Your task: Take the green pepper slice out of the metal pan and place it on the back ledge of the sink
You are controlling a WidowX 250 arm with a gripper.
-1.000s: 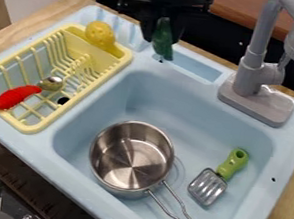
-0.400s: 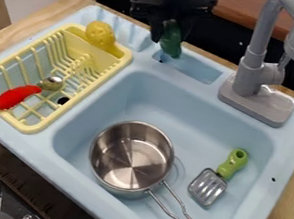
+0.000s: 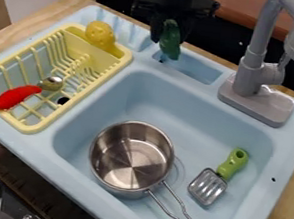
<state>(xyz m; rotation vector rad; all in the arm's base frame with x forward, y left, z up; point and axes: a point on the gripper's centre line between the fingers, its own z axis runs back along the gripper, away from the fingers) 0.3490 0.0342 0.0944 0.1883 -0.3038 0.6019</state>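
The black gripper (image 3: 169, 37) hangs at the top of the view, above the sink's back ledge and left of the faucet. It is shut on a dark green, elongated object (image 3: 171, 40), which points downward over the small recess in the ledge. Below, in the sink basin (image 3: 130, 99), stands a steel pot (image 3: 131, 156) with its wire handle toward the lower right. A spatula (image 3: 209, 186) with a green handle lies right of the pot.
A yellow dish rack (image 3: 36, 127) at the left holds a yellow object (image 3: 100, 34) and a red-handled spoon (image 3: 18, 97). The grey faucet (image 3: 257, 97) rises at the back right, beside the gripper.
The gripper has shifted slightly right with the green object in it. The pot, spatula and rack items have stayed put.
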